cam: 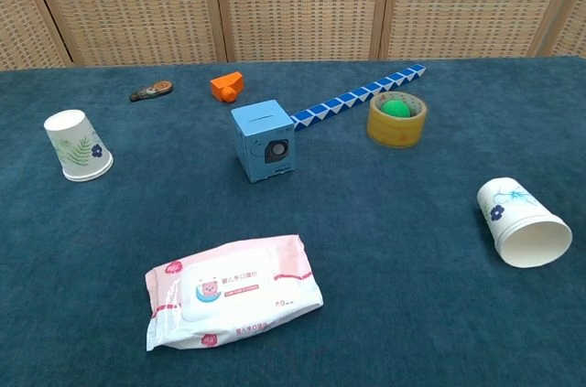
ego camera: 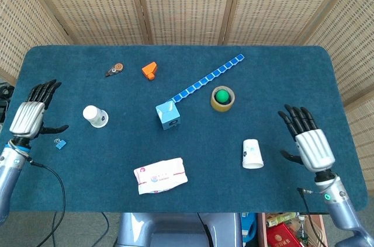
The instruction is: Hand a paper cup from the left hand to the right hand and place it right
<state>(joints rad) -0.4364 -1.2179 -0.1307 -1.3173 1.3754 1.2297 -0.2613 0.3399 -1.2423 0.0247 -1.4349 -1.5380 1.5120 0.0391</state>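
One paper cup stands upside down on the left of the blue table. A second paper cup lies on its side at the right, its mouth toward the front edge. My left hand hovers at the table's left edge with fingers spread, holding nothing, well left of the upturned cup. Off to the right of the lying cup, my right hand is also spread and holds nothing. Neither hand shows in the chest view.
A blue cube sits mid-table, with a blue strip of blocks running to the back right. A tape roll with a green ball, a wipes pack, an orange piece and a small tool lie around.
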